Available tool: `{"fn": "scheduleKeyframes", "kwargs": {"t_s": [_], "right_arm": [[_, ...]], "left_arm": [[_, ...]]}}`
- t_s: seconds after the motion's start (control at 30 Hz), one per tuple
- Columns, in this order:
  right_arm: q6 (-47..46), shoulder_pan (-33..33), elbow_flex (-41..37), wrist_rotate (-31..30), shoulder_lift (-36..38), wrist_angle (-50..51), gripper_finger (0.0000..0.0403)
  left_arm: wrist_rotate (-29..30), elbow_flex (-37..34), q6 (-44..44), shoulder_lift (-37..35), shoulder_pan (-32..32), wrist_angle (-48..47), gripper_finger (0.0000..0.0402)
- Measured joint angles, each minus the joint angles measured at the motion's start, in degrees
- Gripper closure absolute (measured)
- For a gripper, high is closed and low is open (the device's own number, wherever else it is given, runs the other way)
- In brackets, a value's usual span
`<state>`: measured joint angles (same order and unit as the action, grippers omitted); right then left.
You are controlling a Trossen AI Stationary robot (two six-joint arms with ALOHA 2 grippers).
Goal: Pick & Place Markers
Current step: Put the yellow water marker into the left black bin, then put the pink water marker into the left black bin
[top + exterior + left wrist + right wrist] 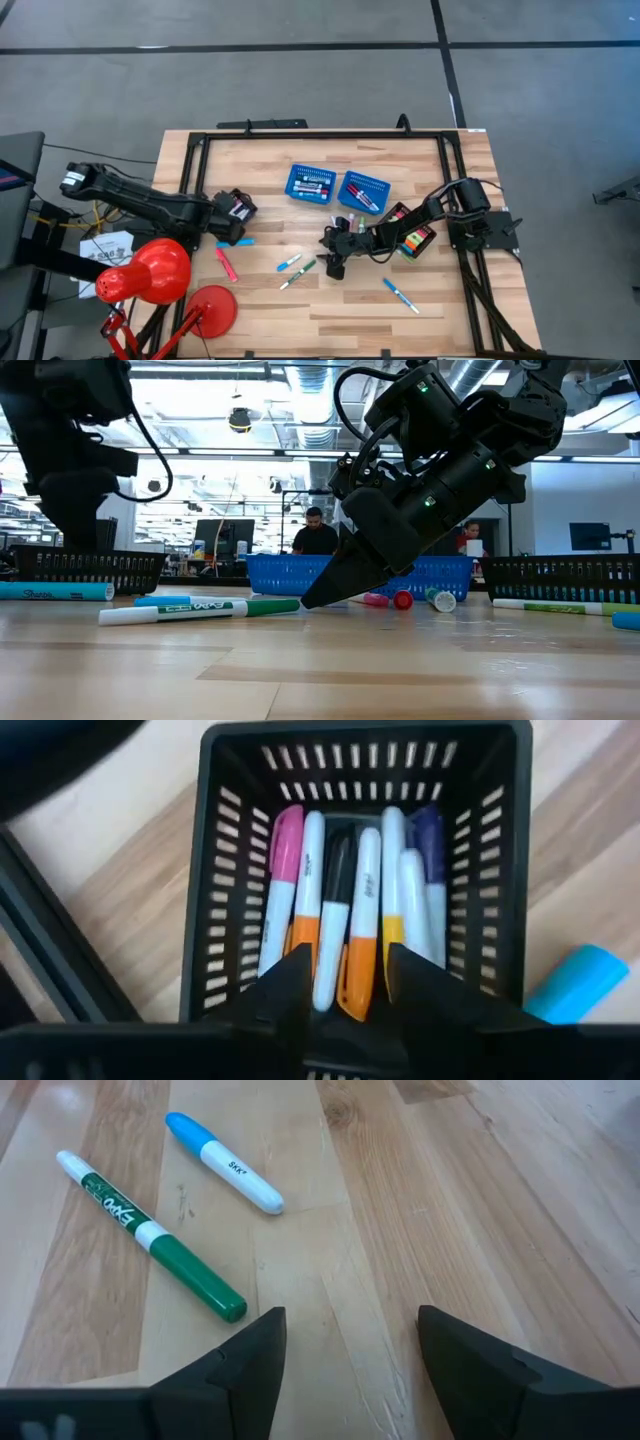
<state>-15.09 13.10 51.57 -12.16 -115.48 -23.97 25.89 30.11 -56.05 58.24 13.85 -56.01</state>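
The left pincer (345, 975) hangs over a black tray (505, 900) at the left edge of the bench (450, 310), its fingers (290, 985) a little apart with nothing clamped between them. In the tray lie several markers side by side: a pink-capped one (283, 870), white ones with orange bands (362, 910) and a dark purple-capped one (430, 830). Just outside the tray lies a light blue marker (575, 982).

The right pincer (345, 1345) is low over the bare wood at the middle of the bench, in front of the blue baskets (310, 183), its fingers (250, 1350) wide apart and empty. Just ahead of it lie a green marker (150, 1235) and a blue-capped white marker (225, 1160), near each other but not touching.

Seen from above, a red marker (226, 263) lies near the left tray, and another blue marker (400, 296) lies apart, toward the bench's front right. The baskets hold more markers. A second tray (415, 240) with bright markers sits under the right arm. People show in the room beyond.
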Motion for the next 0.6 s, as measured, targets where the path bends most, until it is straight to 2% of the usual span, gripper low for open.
{"fn": "scheduleKeyframes", "kwargs": {"t_s": [0.27,0.4,0.6], "right_arm": [[-0.03,0.04,0.54,1.19,2.55,0.67,0.0192],[0.05,-0.81,1.81,0.09,7.91,9.44,0.0201],[-10.35,-2.59,2.24,-4.66,13.7,23.3,0.0213]], "left_arm": [[1.02,2.45,0.57,-0.66,-0.02,2.1,0.0274],[3.37,5.75,4.74,-2.14,-0.02,3.81,0.0286],[6.18,6.36,16.85,-4.1,-0.02,18.22,0.0298]]}}
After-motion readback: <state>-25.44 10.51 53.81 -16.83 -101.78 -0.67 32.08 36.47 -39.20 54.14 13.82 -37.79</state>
